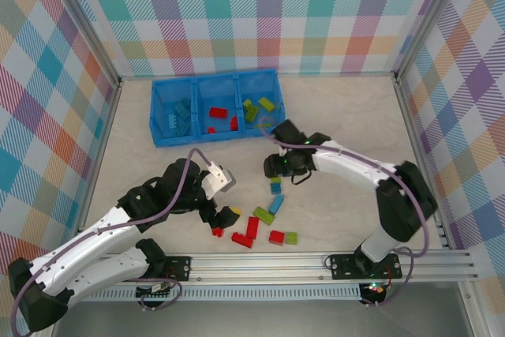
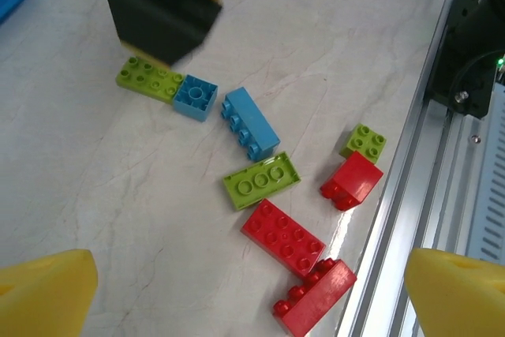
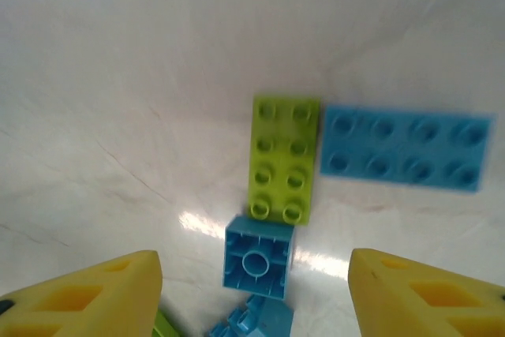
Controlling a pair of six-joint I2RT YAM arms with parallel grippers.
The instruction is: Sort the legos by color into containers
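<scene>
Left hand (image 2: 251,293) is being held wide open with nothing in it, over the loose legos (image 1: 263,215) being seen at 6 o'clock on the tabletop (image 1: 347,116). Right hand (image 3: 256,297) is being held apart too, empty, above a lime brick (image 3: 286,157); a blue square one (image 3: 258,256) is touching its 6 o'clock end. Bin (image 1: 185,138) is being seen at 12 o'clock, with blues at 9, reds in the middle and limes at 3.

Bright, even light; right wrist view blurred (soft glare).
</scene>
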